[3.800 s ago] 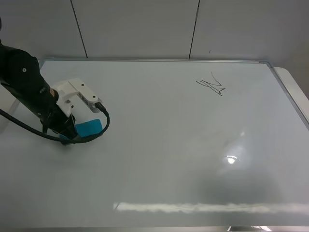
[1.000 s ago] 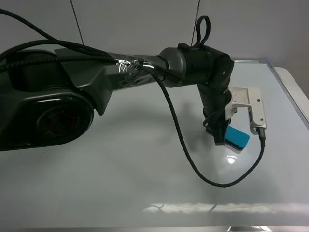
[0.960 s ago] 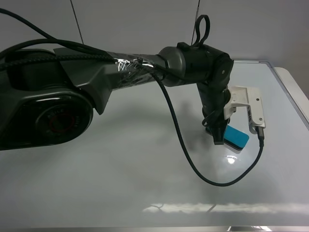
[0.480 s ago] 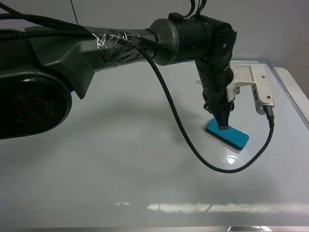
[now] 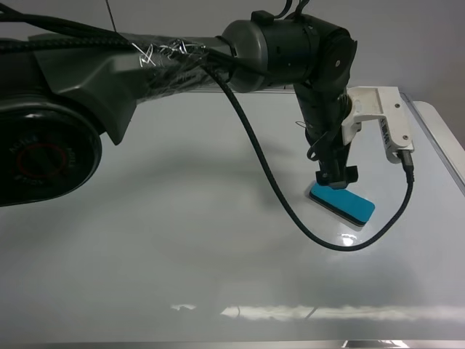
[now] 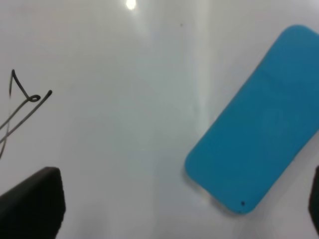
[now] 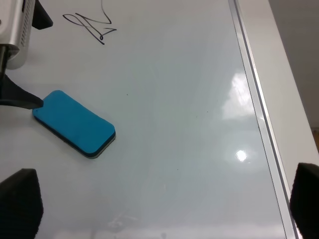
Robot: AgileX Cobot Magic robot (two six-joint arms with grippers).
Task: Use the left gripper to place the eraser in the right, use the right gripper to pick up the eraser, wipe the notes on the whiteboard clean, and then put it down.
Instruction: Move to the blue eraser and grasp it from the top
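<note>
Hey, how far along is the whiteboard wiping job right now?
Done: the eraser lies flat on the right part of the whiteboard, free of the open left gripper over it. In hand: nothing; the right gripper is open, apart from the eraser. Left: grasp it, wipe the notes, which are unwiped, and set it down.

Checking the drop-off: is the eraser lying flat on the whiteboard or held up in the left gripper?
Lying flat: the eraser rests on the whiteboard; the left gripper is open, not gripping it.
</note>
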